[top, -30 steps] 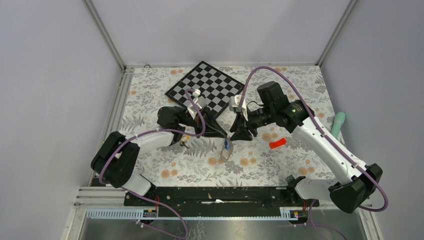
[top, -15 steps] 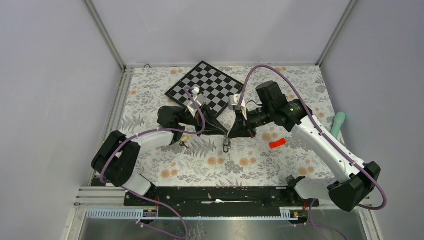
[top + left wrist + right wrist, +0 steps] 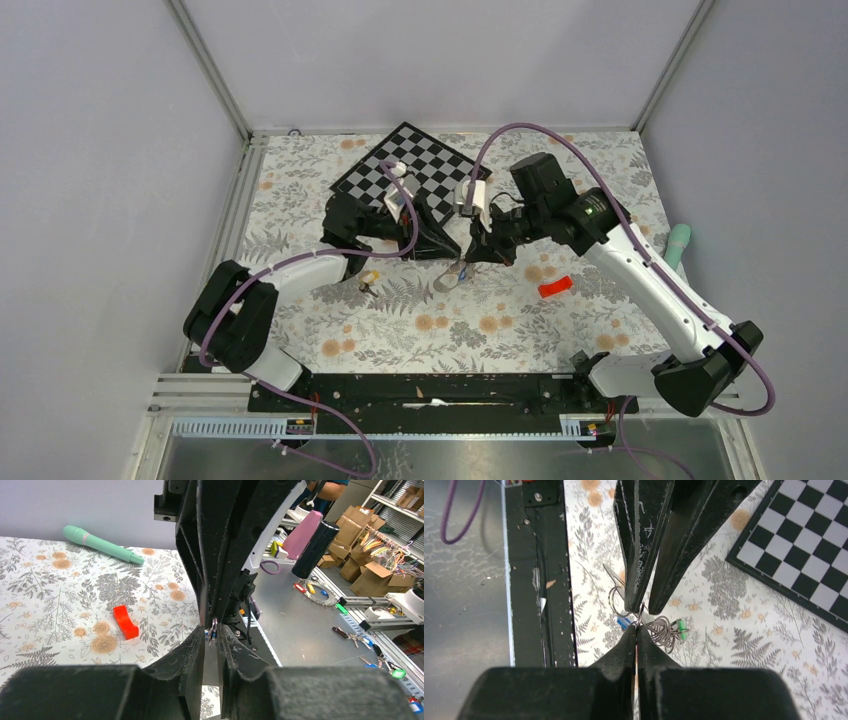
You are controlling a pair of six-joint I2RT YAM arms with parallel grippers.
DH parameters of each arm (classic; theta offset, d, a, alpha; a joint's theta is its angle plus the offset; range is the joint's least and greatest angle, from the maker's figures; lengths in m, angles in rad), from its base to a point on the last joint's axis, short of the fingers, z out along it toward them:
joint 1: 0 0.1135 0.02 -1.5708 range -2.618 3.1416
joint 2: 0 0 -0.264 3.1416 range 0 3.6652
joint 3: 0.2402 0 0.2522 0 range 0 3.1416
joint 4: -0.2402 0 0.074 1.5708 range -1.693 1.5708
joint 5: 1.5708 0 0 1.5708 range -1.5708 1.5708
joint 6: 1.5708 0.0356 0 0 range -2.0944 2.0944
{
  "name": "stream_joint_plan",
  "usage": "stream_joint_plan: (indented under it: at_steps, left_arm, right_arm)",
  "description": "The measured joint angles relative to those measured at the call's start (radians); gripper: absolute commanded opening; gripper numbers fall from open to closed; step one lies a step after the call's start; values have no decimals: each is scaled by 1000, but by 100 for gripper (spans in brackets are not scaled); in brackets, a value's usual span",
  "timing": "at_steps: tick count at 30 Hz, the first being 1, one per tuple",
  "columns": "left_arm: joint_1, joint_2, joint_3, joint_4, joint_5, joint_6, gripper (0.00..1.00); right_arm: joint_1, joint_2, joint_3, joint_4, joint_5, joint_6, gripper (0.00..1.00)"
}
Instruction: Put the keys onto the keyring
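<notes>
We log the right gripper (image 3: pixel 636 630) with jaws pressed together on a wire of the keyring (image 3: pixel 663 631). The left gripper (image 3: pixel 212 635) has jaws a sliver apart, open around a thin metal edge of the same keyring. The two sets of tips meet nose to nose at frame centre. The keyring sits just under them, carrying a blue-tagged key (image 3: pixel 624 623) and a green-tagged key (image 3: pixel 682 626).

Also entered:
- the yellow-tagged key (image 3: pixel 369 280), on the floral cloth (image 3: pixel 400 335) lower left of the tips
- the checkerboard (image 3: pixel 410 178), its near edge just above the grippers
- the red block (image 3: pixel 555 288), to the right, apart
- the teal wand (image 3: pixel 678 247), at the right edge

Below the tips the cloth runs to the black rail (image 3: pixel 430 390).
</notes>
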Motion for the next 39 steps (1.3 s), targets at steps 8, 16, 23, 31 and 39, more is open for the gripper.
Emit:
stream_joint_plan:
  at_steps: [8,16,23,31,39]
  left_arm:
    - [0,13,46,-152,19,101,28]
    - [-7,41,64,-195,36,132,28]
    - [-18,47,71,-216,41,150,25]
    - [-29,47,72,-237,52,165,0]
    - [-31,47,80,-271,59,180,0]
  right_arm:
    - [29,40,42,-73,90,2,0]
    - [31,70,56,-103,117,7,0]
    - [32,70,56,-103,123,9,0]
    - [33,74,56,-104,130,17,0]
    - [33,77,56,-103,144,32,20]
